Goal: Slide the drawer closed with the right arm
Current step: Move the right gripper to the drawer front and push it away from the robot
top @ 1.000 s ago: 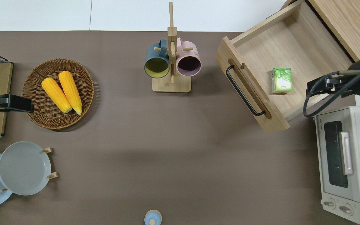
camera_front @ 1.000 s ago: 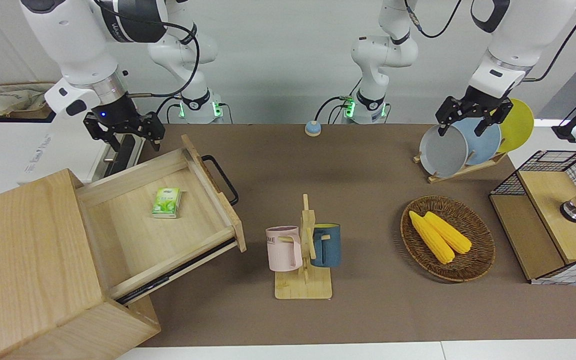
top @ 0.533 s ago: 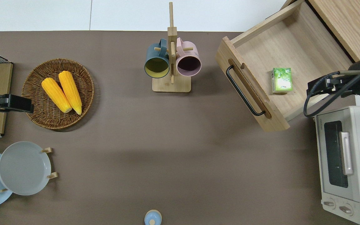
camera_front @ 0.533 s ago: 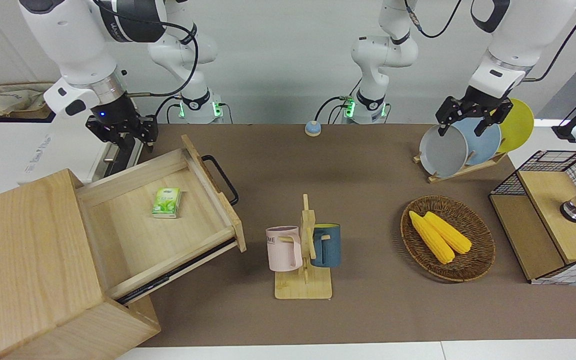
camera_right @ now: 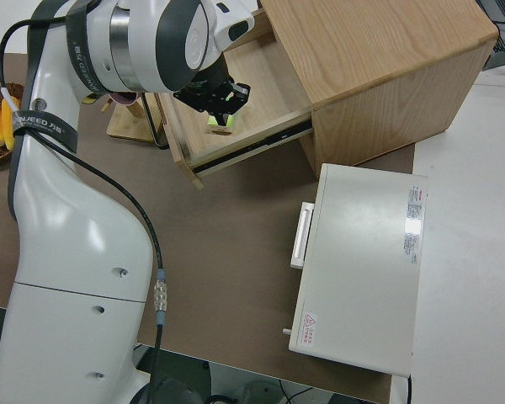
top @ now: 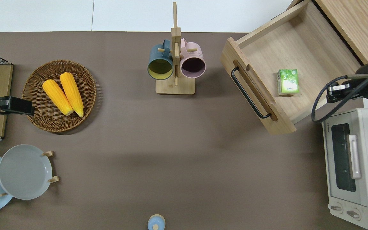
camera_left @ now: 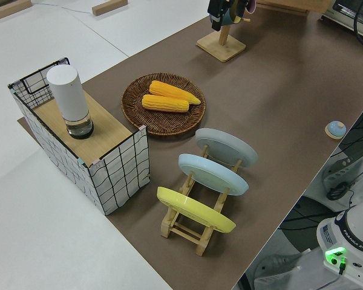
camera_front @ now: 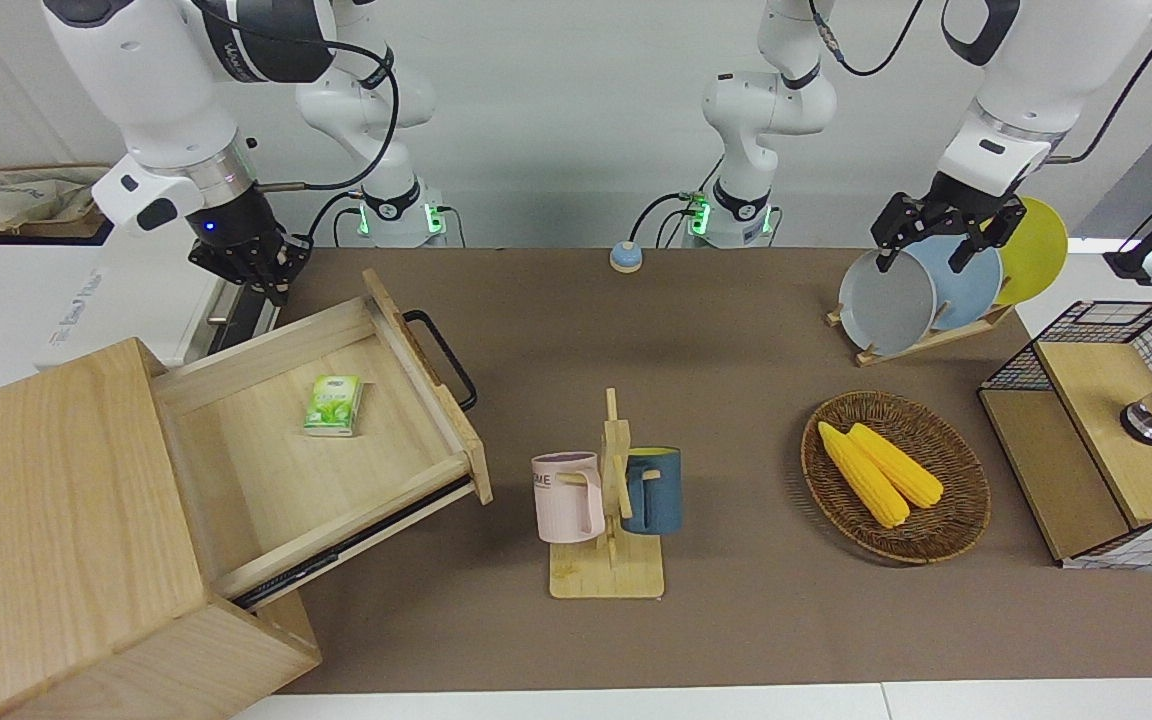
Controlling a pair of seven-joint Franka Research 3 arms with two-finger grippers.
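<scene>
The drawer (camera_front: 336,420) stands pulled far out of the pale wooden box (camera_front: 46,520), its black loop handle (top: 249,92) facing the mug rack. A small green packet (top: 288,82) lies inside it. My right gripper (camera_front: 258,272) hangs with its fingers shut on nothing. The overhead view puts the right gripper (top: 333,92) over the drawer's side wall nearer to the robots, by the toaster oven. It also shows above the drawer (camera_right: 236,126) in the right side view. The left gripper (camera_front: 928,252) is parked, open.
A white toaster oven (top: 351,166) sits beside the drawer, nearer to the robots. A mug rack (camera_front: 608,500) with two mugs stands mid-table. Toward the left arm's end are a corn basket (camera_front: 894,475), a plate rack (camera_front: 921,290) and a wire-mesh crate (camera_front: 1106,430).
The right gripper's fingers went from wide open to shut, and it drew slightly toward the toaster oven. The drawer and the left arm have not moved.
</scene>
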